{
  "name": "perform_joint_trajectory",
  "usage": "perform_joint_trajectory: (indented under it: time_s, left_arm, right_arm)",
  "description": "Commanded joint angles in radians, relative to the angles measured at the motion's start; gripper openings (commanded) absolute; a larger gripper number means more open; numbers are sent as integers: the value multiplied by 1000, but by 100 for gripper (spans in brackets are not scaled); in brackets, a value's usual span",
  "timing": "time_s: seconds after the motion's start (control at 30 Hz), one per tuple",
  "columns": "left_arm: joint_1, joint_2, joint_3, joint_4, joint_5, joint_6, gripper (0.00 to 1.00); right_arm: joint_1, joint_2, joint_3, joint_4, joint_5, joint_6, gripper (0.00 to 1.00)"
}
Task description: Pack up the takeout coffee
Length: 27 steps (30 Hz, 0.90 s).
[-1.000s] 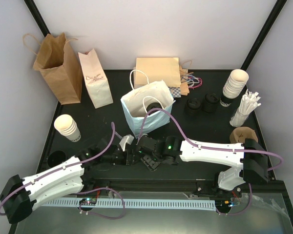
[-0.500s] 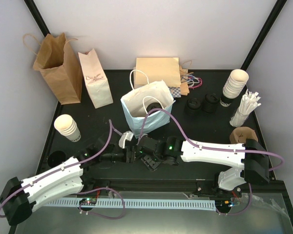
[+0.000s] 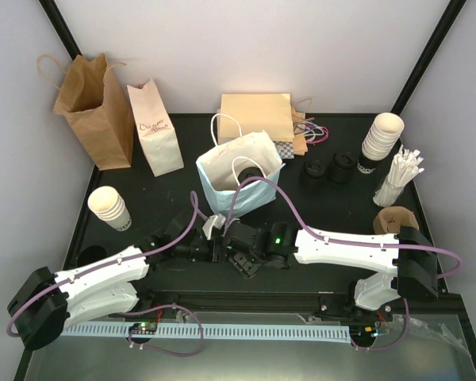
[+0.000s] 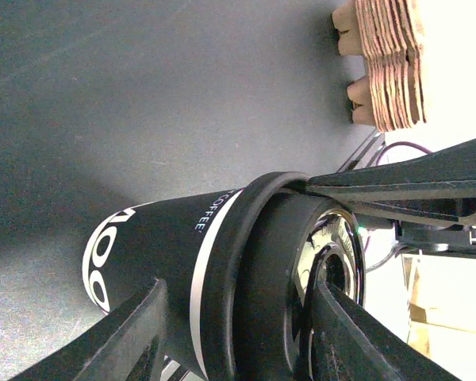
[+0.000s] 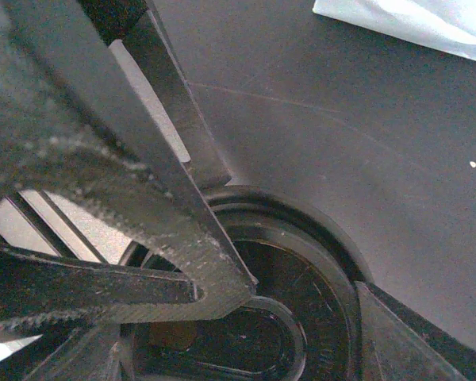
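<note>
The takeout coffee (image 4: 163, 246) shows a dark lower wall with white print and a black lid (image 5: 317, 309). In the top view it is hidden under the two grippers, just in front of the pale blue bag (image 3: 254, 194). From the right, my right gripper (image 3: 238, 254) comes over the lid, and its fingers (image 5: 397, 341) sit against the rim. My left gripper (image 4: 238, 294) reaches in from the left with jaws apart. One of its fingers (image 5: 222, 278) lies across the lid top and the other (image 4: 139, 333) is beside the cup wall.
The blue bag stands open. At the back left are a brown bag (image 3: 87, 103) and a white printed bag (image 3: 155, 131). Flat bags (image 3: 258, 119) lie behind. Loose lids (image 3: 325, 171), stacked cups (image 3: 379, 139), stirrers (image 3: 401, 178) and cardboard sleeves (image 3: 393, 218) stand right. An open cup (image 3: 109, 208) is left.
My left gripper has slid right and a little toward the blue bag, its arm swinging round, and its jaws have widened. The right arm has not moved.
</note>
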Motion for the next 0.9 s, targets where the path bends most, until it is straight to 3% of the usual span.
perform_joint_trajectory:
  time_s: [0.0,0.67,0.87]
  left_arm:
    - [-3,17,19,-99,-24,46,51]
    - [-3,33,49,-162,-56,72,50]
    - [-3,7,88,-196,-61,80,52]
  right_arm:
    - [-9,71,-70,-99,-17,12,69]
    - [-11,-92,-36,-121,78,48,99]
    - [-14,-136,-37,-120,77,67,100]
